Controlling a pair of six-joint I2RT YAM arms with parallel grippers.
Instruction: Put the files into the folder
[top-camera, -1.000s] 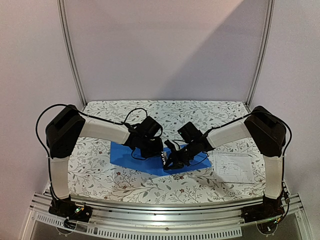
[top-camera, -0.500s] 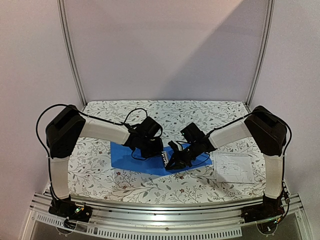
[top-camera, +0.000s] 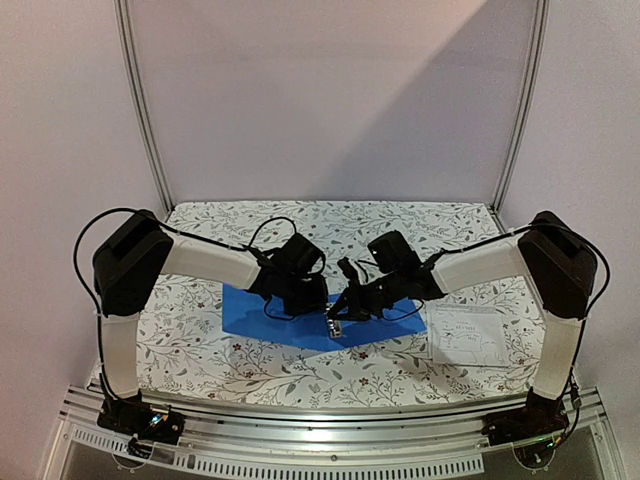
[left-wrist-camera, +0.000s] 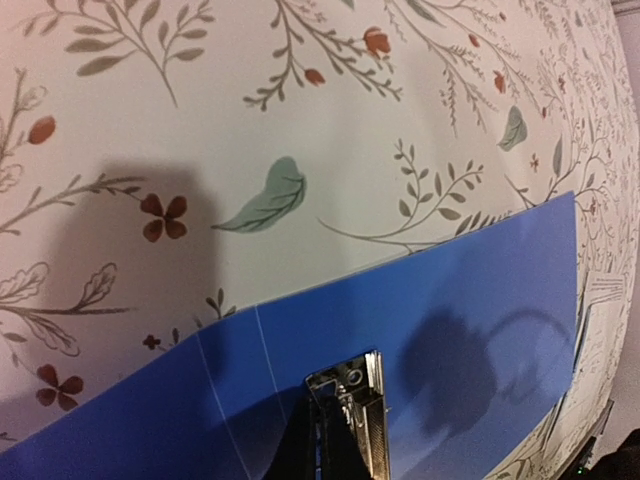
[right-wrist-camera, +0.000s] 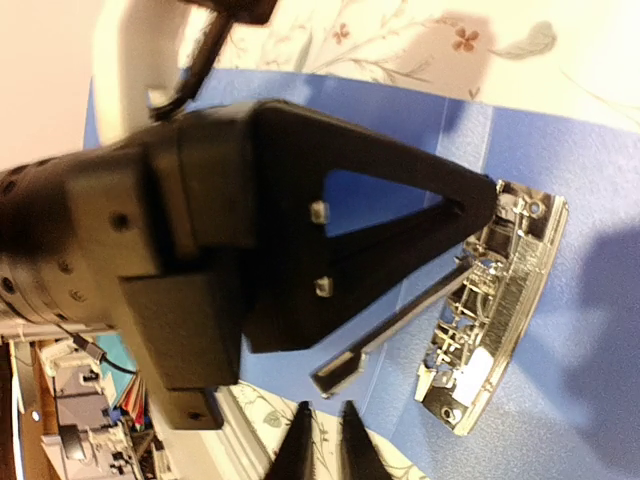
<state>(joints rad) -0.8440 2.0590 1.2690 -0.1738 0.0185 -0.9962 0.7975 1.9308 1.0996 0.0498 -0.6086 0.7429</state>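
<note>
Status: folder (top-camera: 255, 312) lies open flat mid-table, blue inside up, ring clip (right-wrist-camera: 495, 300) exposed near its middle. My left gripper (right-wrist-camera: 482, 205) is closed tight, tips down on one end of the clip. View's poor there, so I can't say whether I'm pinching a thin lever or just pressing on it. My right gripper (right-wrist-camera: 325, 440) hangs over the folder's edge beside the clip, fingers a crack apart, nothing btwn them.

Files (top-camera: 468, 335): white sheet flat on the flowered cloth (top-camera: 250, 365), just right of the folder, clear of both grippers, not yet in.

Handling, my read: paper's thin, light and floppy, w/ no lip to get under. A top-down pinch at centre prob. won't bite and may grab cloth too. Better to take the edge nearest the folder, or press a corner and drag it onto the blue. It'll sag when lifted, so keep it low. Folder plastic looks stiff and slick, so it may skate unless pinned. Clip is sprung metal and needs a firm hold.
</note>
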